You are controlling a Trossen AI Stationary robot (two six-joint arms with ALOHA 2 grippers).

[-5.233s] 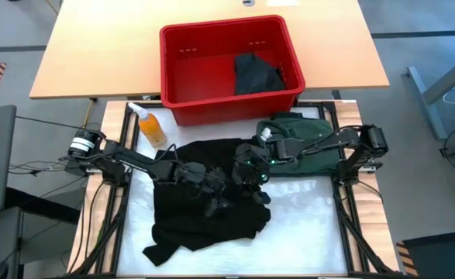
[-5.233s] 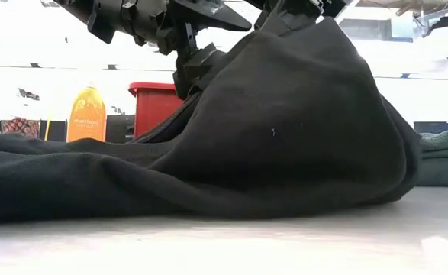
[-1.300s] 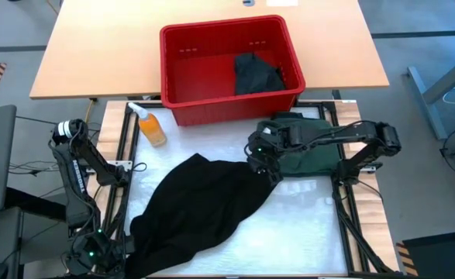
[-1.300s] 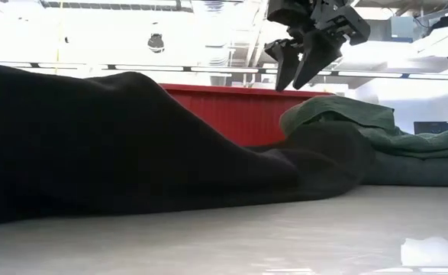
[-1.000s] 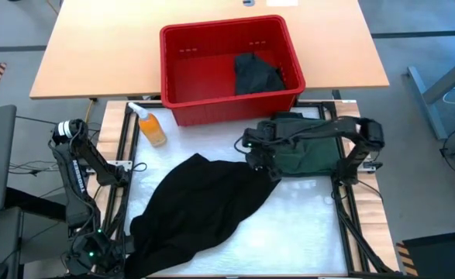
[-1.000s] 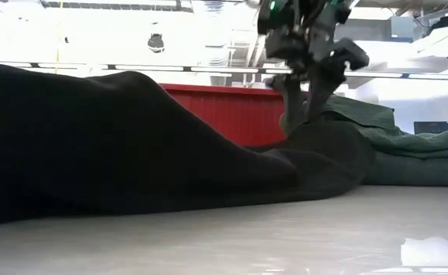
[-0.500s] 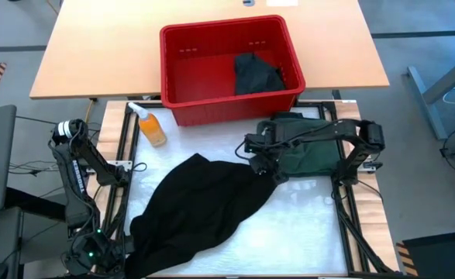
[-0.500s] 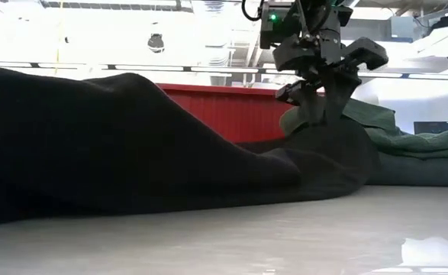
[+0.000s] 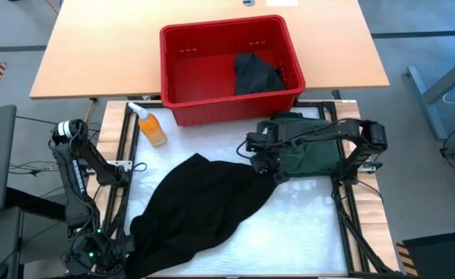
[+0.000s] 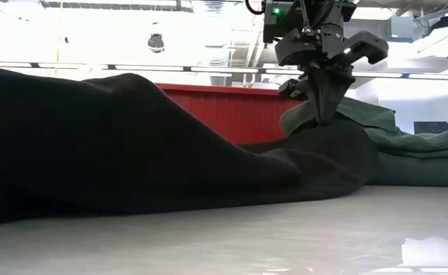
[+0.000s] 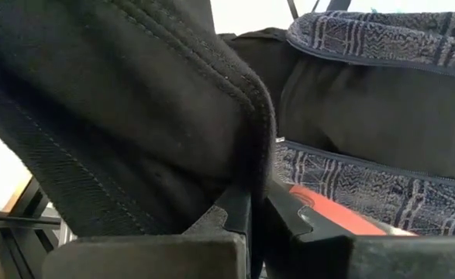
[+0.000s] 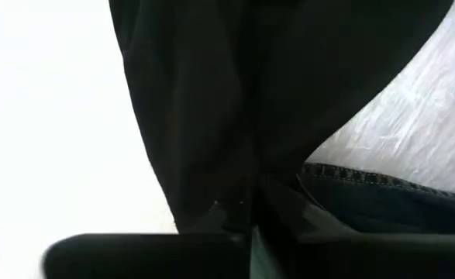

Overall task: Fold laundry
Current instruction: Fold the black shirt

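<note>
A black garment [image 9: 204,209] of the laundry lies slantwise across the white table pad, from the near left corner to the middle right. My left gripper [image 9: 109,254] is shut on its near left end, which the low view shows raised [image 10: 48,114]. My right gripper [image 9: 270,172] is shut on its far right end [image 10: 327,141], beside a folded dark green garment [image 9: 308,151]. Another dark garment [image 9: 254,74] lies inside the red bin [image 9: 188,70]. My left gripper pinches the black garment's stitched hem [image 11: 252,147] between its two fingers. That end is held up off the table, and the cloth slopes down from it toward the right. My right gripper pinches a bunch of the black cloth at the garment's far right end [image 12: 246,186] between its two fingers [image 10: 324,103]. The fingers come from above and point down. The cloth there rests in a low mound on the table.
An orange bottle [image 9: 151,128] lies at the far left of the pad, near the red bin's corner. The green garment [image 10: 407,145] touches the black mound's right side. The near right of the pad [image 9: 305,232] is bare. A wooden table [image 9: 95,54] stands behind.
My right gripper, standing over the black garment's far right end with open fingers either side of the mound, has shut on the cloth there.
</note>
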